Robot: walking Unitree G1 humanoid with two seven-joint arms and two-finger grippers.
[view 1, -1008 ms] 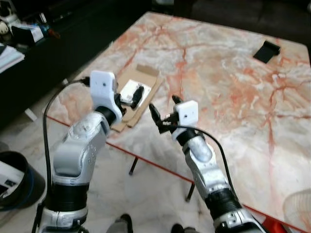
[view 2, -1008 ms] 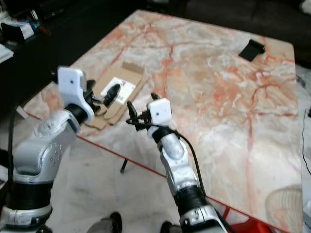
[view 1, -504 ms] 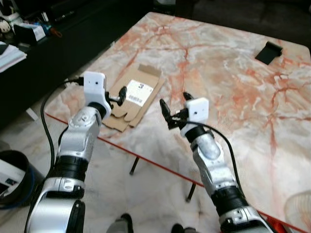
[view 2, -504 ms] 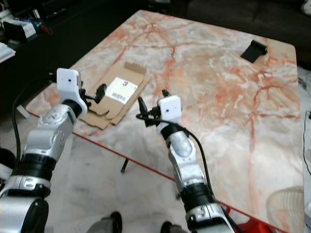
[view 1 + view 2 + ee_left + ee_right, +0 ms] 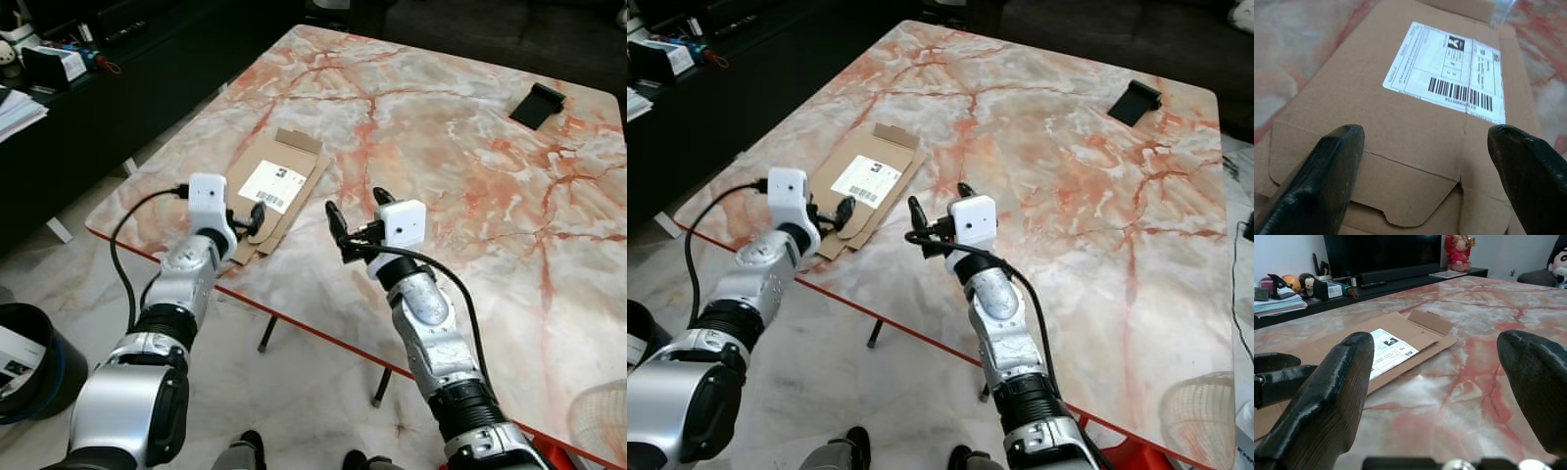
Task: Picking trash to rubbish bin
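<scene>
A flattened cardboard box [image 5: 267,191] with a white shipping label [image 5: 273,186] lies near the front left corner of the marble bench [image 5: 460,166]. The left claw [image 5: 252,219] hangs low at the box's near edge, its fingers [image 5: 1327,166] spread wide with the cardboard flap between them and nothing gripped; whether the tips touch the cardboard I cannot tell. The right claw [image 5: 353,223] hovers over bare marble just beside the box, also spread wide and empty. A small black object [image 5: 538,104] sits well apart at the far right. A dark bin [image 5: 29,367] stands on the floor at the left.
</scene>
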